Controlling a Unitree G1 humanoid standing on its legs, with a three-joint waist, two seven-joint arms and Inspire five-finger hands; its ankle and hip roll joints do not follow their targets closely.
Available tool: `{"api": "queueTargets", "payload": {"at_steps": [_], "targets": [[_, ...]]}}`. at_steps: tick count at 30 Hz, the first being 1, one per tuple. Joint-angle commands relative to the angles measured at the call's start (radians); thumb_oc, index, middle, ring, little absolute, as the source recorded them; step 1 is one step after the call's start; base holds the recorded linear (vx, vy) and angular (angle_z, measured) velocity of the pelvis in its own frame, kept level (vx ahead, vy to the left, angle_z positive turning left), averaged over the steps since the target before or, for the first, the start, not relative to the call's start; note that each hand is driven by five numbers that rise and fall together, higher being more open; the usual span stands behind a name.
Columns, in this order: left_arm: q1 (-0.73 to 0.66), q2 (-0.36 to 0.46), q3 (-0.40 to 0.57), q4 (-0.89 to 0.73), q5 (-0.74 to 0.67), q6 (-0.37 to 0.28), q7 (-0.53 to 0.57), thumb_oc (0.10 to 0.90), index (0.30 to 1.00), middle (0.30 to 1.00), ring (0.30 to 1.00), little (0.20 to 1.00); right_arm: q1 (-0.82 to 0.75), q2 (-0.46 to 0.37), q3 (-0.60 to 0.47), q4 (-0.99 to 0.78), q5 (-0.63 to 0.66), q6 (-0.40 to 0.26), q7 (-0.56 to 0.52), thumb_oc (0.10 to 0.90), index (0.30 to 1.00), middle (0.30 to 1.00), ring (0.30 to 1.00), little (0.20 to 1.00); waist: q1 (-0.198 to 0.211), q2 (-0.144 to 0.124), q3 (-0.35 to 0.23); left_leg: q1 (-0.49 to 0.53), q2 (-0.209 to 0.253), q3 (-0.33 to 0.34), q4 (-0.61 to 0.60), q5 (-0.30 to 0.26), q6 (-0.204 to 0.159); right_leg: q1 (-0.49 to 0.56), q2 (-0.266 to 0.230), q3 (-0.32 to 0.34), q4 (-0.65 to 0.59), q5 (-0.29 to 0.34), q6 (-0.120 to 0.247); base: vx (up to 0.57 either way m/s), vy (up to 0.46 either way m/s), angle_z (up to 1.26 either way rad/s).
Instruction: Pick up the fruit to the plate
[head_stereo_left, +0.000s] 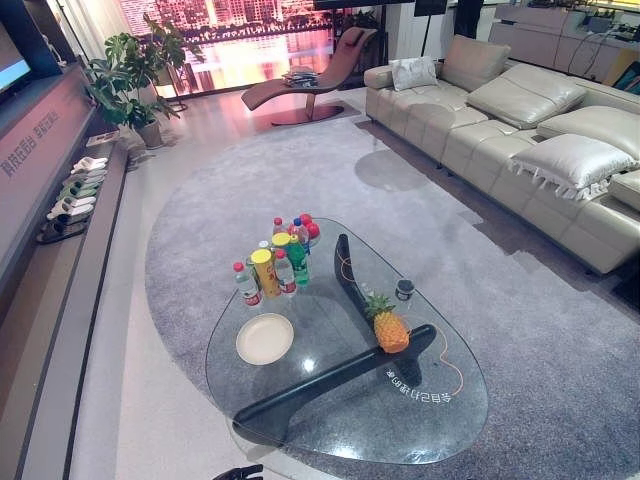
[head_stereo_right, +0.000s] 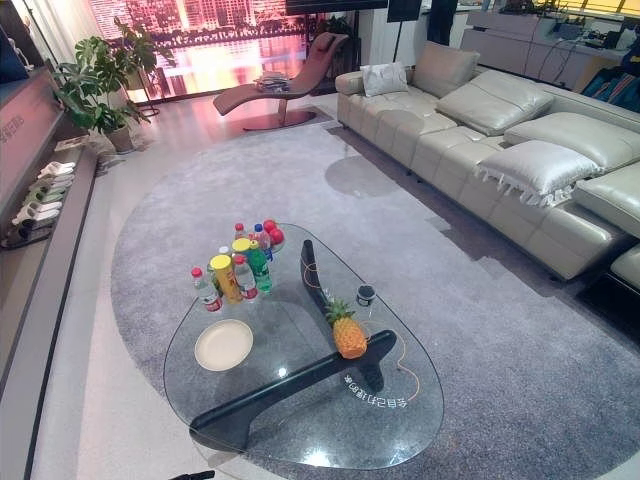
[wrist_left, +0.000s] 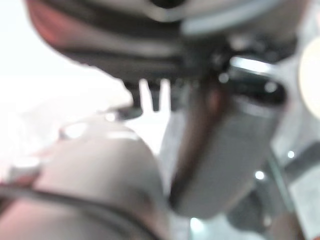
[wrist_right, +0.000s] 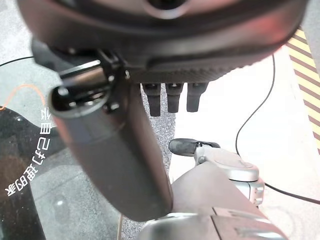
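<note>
The right hand hangs relaxed, empty, off the glass table's edge; pineapple and plate apart.

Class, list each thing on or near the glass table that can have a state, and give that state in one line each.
pineapple: lying on its side on the glass table, not on the plate.
plate: empty, flat on the table.
bottles: upright, capped, clustered at the far side.
yellow canister: upright, lid on.
small dark cup: upright, beyond the pineapple.
right hand: fingers straight, holding nothing.
left hand: open, holding nothing.
</note>
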Motion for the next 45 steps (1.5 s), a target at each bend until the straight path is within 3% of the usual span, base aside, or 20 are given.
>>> {"api": "queueTargets", "payload": {"at_steps": [1,11,16,18,21,24,31,45], "targets": [[-0.062,0.067,0.014,0.054,-0.027,0.005,0.017,0.800,0.900,0.900,0.900,0.900,-0.070,-0.030,-0.029,0.040,-0.013,0.019,-0.006,0.800,0.900,0.900,0.900,0.900,0.023,-0.038,0.087,-0.011,0.043,-0.006,0.006,-0.017,-0.018,-0.034,-0.076,-0.055,0.005,0.067,0.041,-0.03,0.027,-0.02],[-0.139,0.086,0.015,0.003,-0.158,-0.030,0.045,0.800,0.900,0.900,0.900,0.900,-0.145,-0.072,-0.035,0.026,0.066,0.016,-0.066,0.800,0.900,0.900,0.900,0.900,0.028,-0.010,0.275,-0.225,0.007,-0.059,0.006,0.026,0.001,-0.254,-0.061,-0.026,0.015,0.118,0.019,-0.15,0.030,0.07],[-0.196,0.135,0.027,-0.014,-0.296,-0.070,0.038,0.800,0.900,0.900,0.900,0.900,-0.172,-0.119,-0.060,0.005,0.101,-0.015,-0.077,0.800,0.900,0.900,0.900,0.900,0.027,-0.007,0.363,-0.302,-0.005,-0.073,0.014,0.051,0.004,-0.343,-0.059,-0.019,0.092,0.096,0.011,-0.13,0.024,0.05],[-0.196,0.135,0.027,-0.014,-0.296,-0.070,0.038,0.800,0.900,0.900,0.900,0.900,-0.173,-0.119,-0.060,0.005,0.101,-0.016,-0.077,0.800,0.900,0.900,0.900,0.900,0.027,-0.007,0.363,-0.304,-0.005,-0.073,0.015,0.051,0.004,-0.345,-0.059,-0.018,0.093,0.095,0.011,-0.07,-0.009,0.01],[-0.272,0.165,0.021,-0.066,-0.393,-0.088,0.041,0.800,0.900,0.900,0.900,0.900,-0.216,-0.142,-0.052,-0.021,0.147,-0.056,-0.107,0.800,0.900,0.900,0.900,0.900,0.031,-0.017,0.444,-0.438,-0.016,-0.096,0.139,0.044,-0.003,-0.464,-0.067,-0.021,0.189,0.088,0.008,-0.24,-0.056,0.03],[-0.305,0.176,0.012,-0.084,-0.424,-0.095,0.047,0.800,0.900,0.900,0.900,0.900,-0.236,-0.145,-0.051,-0.045,0.162,-0.086,-0.131,0.800,0.900,0.900,0.900,0.900,0.026,-0.021,0.475,-0.519,-0.022,-0.105,0.213,0.033,-0.001,-0.540,-0.072,-0.016,0.255,0.080,0.010,-0.15,-0.026,0.06],[-0.358,0.180,-0.008,-0.144,-0.483,-0.117,0.106,0.800,0.900,0.900,0.900,0.900,-0.294,-0.147,-0.045,-0.119,0.177,-0.179,-0.225,0.800,0.900,0.900,0.900,0.900,0.016,-0.026,0.479,-0.725,-0.044,-0.121,0.347,0.010,0.007,-0.746,-0.060,0.015,0.368,0.068,0.010,-0.09,-0.024,0.04],[-0.381,0.175,-0.014,-0.216,-0.590,-0.212,0.164,0.800,0.900,0.900,0.900,0.900,-0.349,-0.143,-0.027,-0.180,0.187,-0.281,-0.296,0.800,0.900,0.900,0.900,0.900,0.010,-0.016,0.479,-0.916,-0.058,-0.144,0.496,-0.042,0.023,-0.943,-0.044,0.039,0.487,0.038,-0.008,0.00,-0.003,0.02]]}}
